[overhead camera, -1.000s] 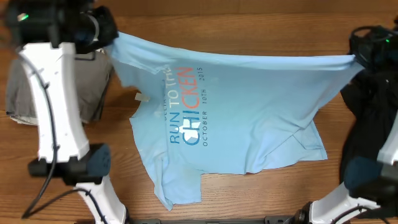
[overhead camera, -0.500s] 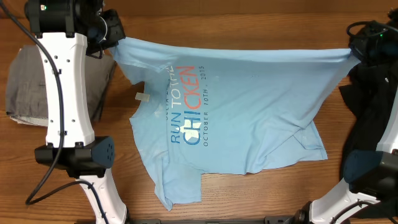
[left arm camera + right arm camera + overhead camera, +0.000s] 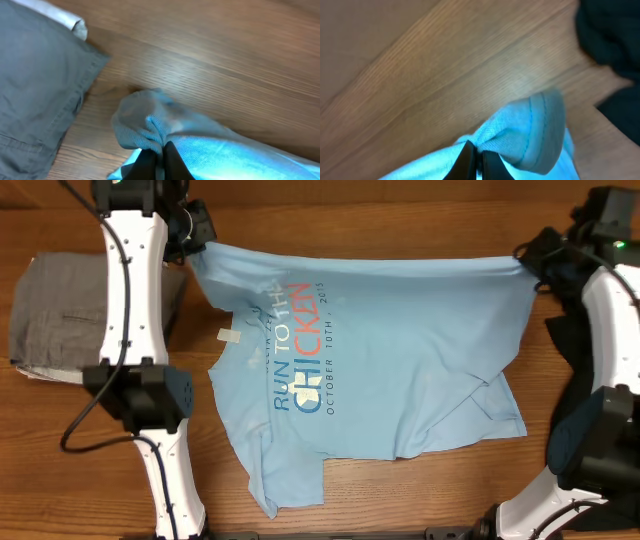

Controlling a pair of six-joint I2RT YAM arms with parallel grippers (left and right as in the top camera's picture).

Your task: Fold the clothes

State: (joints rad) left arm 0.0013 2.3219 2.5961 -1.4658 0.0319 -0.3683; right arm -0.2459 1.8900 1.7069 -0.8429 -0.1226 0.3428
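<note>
At opposite ends of the T-shirt [image 3: 400, 350], left fingers [image 3: 145, 165] and right fingers [image 3: 464, 161] clamp tight on it.

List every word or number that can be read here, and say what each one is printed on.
"RUN TO THE": blue and white letters on the light blue T-shirt; the last word runs into a crease.
"CHICKEN": large blue and red letters on the same T-shirt.
"OCTOBER 10TH 2015": small line beside it, barely legible.
Another small line next to "RUN" is too small to read.
The white tag on the T-shirt is too small to read.
The wrist views show no text.
</note>
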